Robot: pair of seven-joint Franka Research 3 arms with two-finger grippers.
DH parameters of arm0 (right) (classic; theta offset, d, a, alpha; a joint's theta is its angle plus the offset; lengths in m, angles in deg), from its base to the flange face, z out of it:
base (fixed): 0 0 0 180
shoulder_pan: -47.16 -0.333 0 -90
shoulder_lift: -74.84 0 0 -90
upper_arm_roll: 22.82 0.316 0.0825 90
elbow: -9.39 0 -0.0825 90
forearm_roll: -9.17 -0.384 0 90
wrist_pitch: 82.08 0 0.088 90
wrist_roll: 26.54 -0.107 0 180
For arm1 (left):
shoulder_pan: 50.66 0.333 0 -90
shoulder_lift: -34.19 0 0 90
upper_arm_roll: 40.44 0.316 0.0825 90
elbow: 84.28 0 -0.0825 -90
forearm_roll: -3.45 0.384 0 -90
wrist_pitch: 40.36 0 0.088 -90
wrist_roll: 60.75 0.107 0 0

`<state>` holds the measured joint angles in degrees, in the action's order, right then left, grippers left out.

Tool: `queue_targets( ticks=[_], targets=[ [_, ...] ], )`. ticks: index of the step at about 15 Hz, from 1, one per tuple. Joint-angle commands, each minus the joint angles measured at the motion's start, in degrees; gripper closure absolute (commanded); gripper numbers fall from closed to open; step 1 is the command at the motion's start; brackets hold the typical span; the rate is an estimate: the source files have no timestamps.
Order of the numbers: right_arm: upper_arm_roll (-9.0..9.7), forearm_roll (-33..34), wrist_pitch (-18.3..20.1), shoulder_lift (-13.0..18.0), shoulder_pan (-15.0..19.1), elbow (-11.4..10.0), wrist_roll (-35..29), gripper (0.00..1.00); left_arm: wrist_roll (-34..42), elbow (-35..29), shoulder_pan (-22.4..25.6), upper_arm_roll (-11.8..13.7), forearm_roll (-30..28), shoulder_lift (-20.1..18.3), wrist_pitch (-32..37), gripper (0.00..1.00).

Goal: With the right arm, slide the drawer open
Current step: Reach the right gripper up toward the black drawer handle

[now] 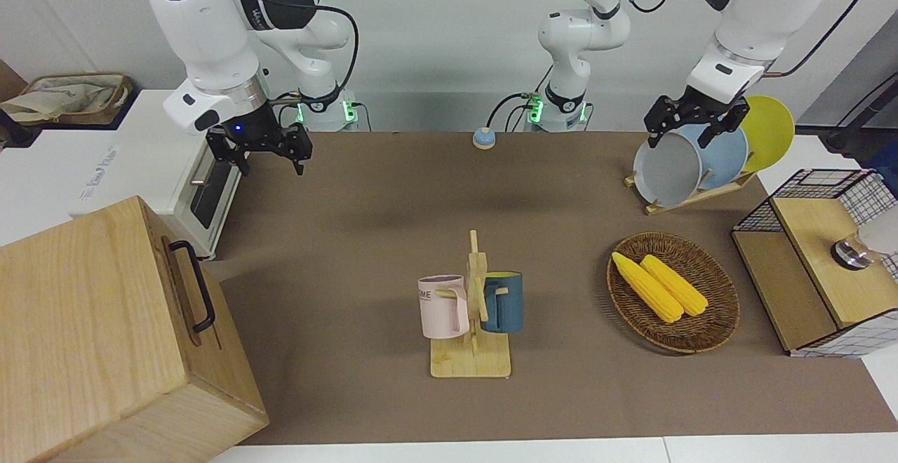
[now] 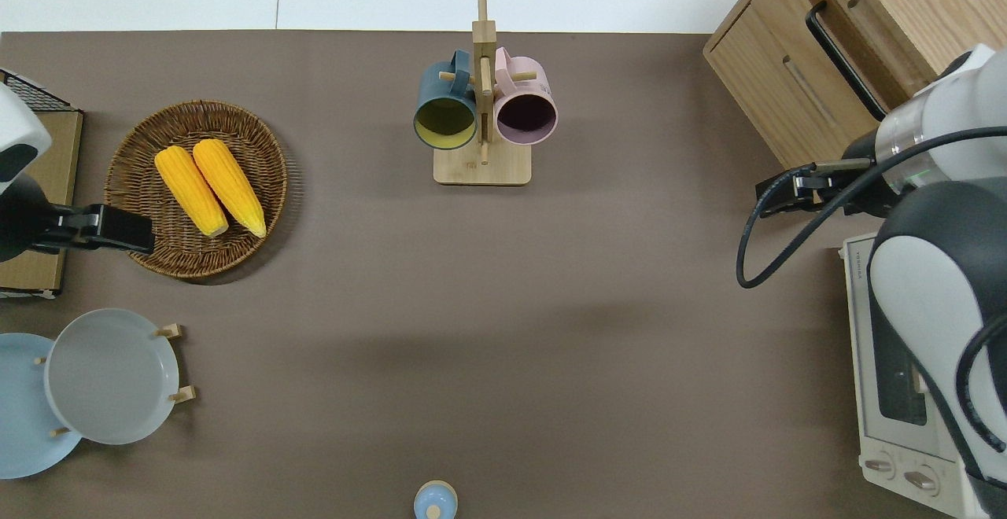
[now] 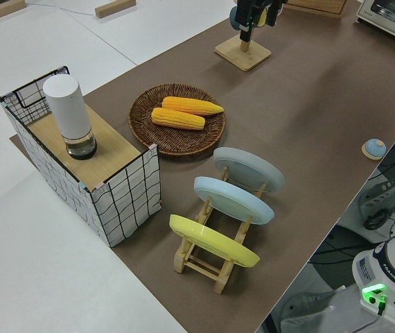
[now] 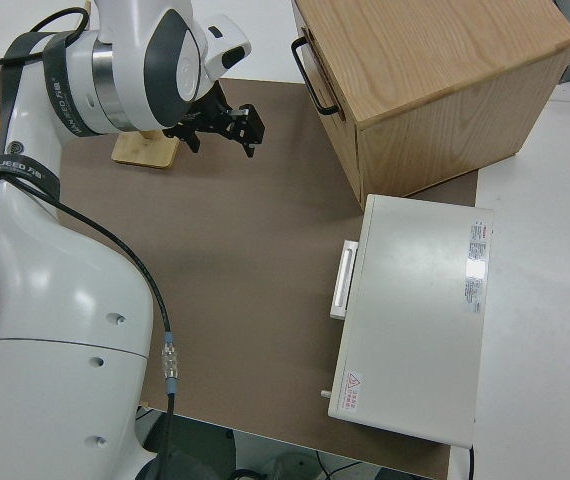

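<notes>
The drawer (image 1: pixel 184 287) is the shallow top front of a big light-wood box (image 1: pixel 84 337) at the right arm's end of the table. It sits shut, flush with the box. Its black bar handle (image 1: pixel 196 285) also shows in the overhead view (image 2: pixel 843 57) and in the right side view (image 4: pixel 310 60). My right gripper (image 1: pixel 272 166), with a blue wrist light, is open and empty in the air. In the overhead view (image 2: pixel 775 198) it is over the brown mat between the box's corner and the toaster oven, apart from the handle. My left arm is parked, its gripper (image 1: pixel 680 137) open.
A white toaster oven (image 1: pixel 203 196) stands beside the box, nearer to the robots. A mug rack (image 1: pixel 473 330) with two mugs stands mid-table. A wicker basket (image 1: pixel 715 323) of corn, a plate rack (image 1: pixel 684 193) and a wire-mesh cabinet (image 1: pixel 814 266) are at the left arm's end.
</notes>
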<state>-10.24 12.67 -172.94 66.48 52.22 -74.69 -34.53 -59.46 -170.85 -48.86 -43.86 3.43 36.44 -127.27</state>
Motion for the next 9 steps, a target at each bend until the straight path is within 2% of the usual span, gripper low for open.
queue_targets(
  ticks=[1,5,9],
  targets=[
    [0.52,8.7,1.6,-0.8,-2.9,1.1,-2.9,0.017,0.6,1.5,0.2,-0.4,1.0,0.7,1.1,0.01],
    [0.52,18.1,2.3,-1.6,-5.9,0.7,-5.6,0.017,0.6,1.5,0.2,-0.4,1.0,0.7,1.1,0.01],
    [0.61,30.1,2.5,-4.4,-9.5,0.5,-7.8,0.017,0.6,1.5,0.2,-0.4,1.0,0.7,1.1,0.01]
  ],
)
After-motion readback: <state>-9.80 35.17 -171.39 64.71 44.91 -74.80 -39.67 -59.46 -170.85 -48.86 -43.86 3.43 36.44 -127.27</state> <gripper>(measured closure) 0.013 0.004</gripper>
